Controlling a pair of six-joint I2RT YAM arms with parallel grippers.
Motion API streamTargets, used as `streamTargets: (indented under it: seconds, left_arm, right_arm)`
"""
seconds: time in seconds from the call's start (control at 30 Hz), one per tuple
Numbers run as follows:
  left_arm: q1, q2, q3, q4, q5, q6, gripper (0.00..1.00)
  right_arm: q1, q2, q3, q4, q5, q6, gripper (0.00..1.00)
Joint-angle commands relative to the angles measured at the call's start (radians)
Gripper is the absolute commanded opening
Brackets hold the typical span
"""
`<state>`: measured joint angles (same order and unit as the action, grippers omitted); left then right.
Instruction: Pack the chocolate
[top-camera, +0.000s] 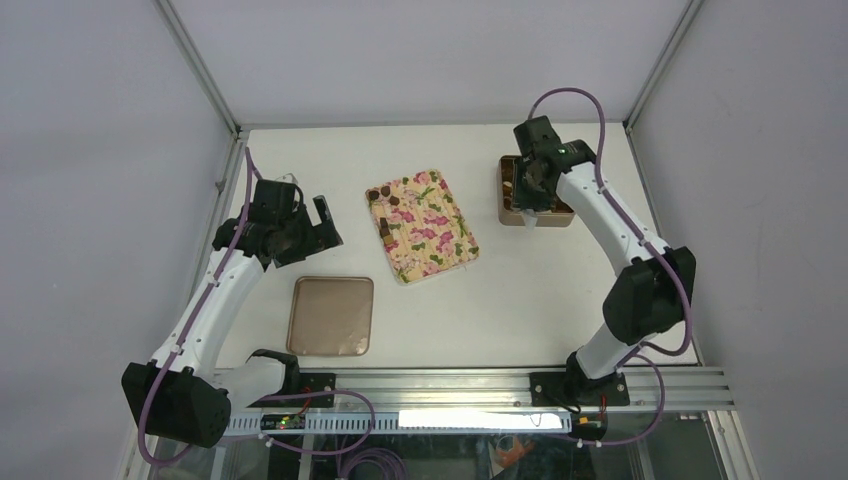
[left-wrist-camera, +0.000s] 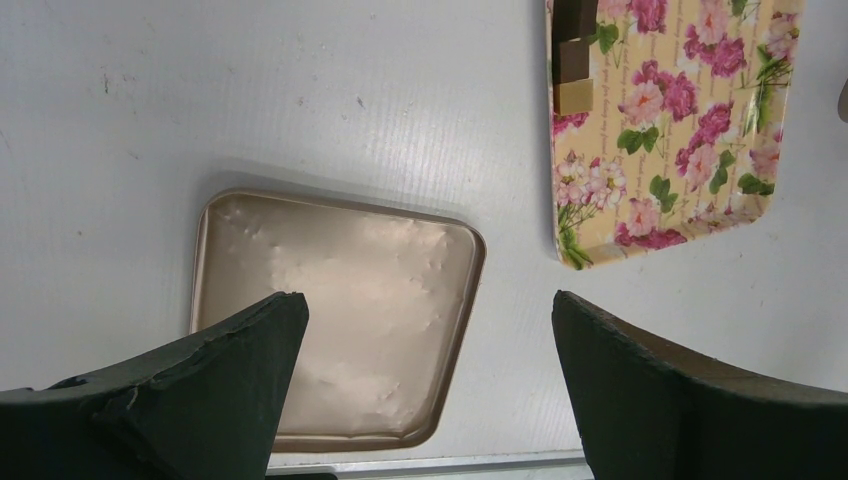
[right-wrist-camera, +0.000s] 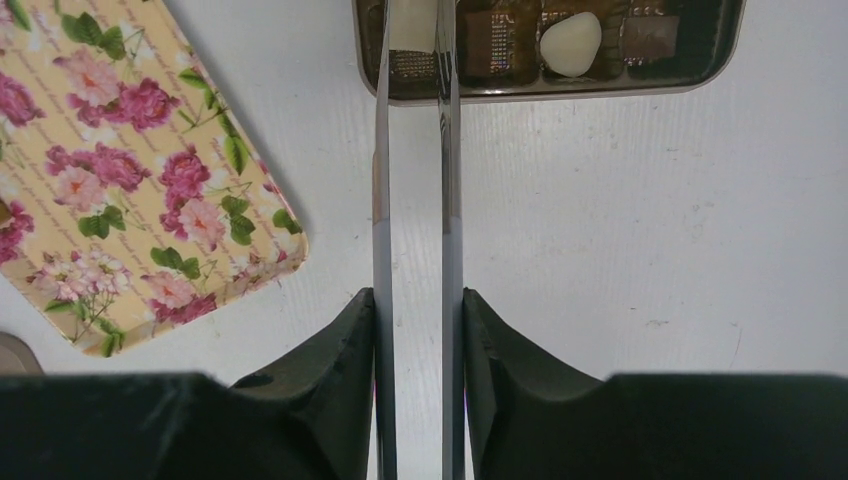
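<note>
"Where's the lid (left-wrist-camera: 330, 260)?"
"Below the left claw (left-wrist-camera: 425, 300). The tray (left-wrist-camera: 680, 130) is ahead to its right, chocolate (left-wrist-camera: 575, 58) on it."
"The box (right-wrist-camera: 560, 88)?"
"Ahead of the right claw (right-wrist-camera: 415, 300), whose tongs (right-wrist-camera: 382, 200) reach it. The tray's to its left."

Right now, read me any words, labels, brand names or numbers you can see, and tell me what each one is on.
No text here can be read.
Floral tray: faint script-like marks among the flowers, too small and blurred to read.
Tan lid: no lettering visible.
Chocolate box: no lettering visible.
Metal tweezers: no lettering visible.
</note>
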<state>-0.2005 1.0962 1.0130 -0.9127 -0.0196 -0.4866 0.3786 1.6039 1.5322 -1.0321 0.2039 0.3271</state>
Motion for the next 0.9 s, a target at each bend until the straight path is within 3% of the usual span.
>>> streamTargets:
  seconds: [0.0, 0.63, 0.7, 0.8, 0.87]
  left_arm:
    - [0.013, -0.007, 0.041, 0.020, 0.005, -0.006, 0.99]
    - [0.013, -0.007, 0.030, 0.031, -0.026, 0.018, 0.99]
    - [0.013, -0.008, 0.027, 0.032, -0.026, 0.019, 0.99]
    - [0.013, -0.010, 0.026, 0.034, -0.026, 0.022, 0.99]
    - [0.013, -0.010, 0.024, 0.034, -0.025, 0.023, 0.99]
  right_arm:
    - [-0.034, 0.042, 0.058, 0.071, -0.029, -0.044, 0.00]
    - [-0.069, 0.143, 0.065, 0.125, -0.065, -0.044, 0.01]
    - [-0.069, 0.147, 0.061, 0.132, -0.072, -0.043, 0.06]
    - [-0.069, 0.151, 0.066, 0.132, -0.071, -0.044, 0.24]
    - [-0.069, 0.150, 0.071, 0.134, -0.069, -0.043, 0.28]
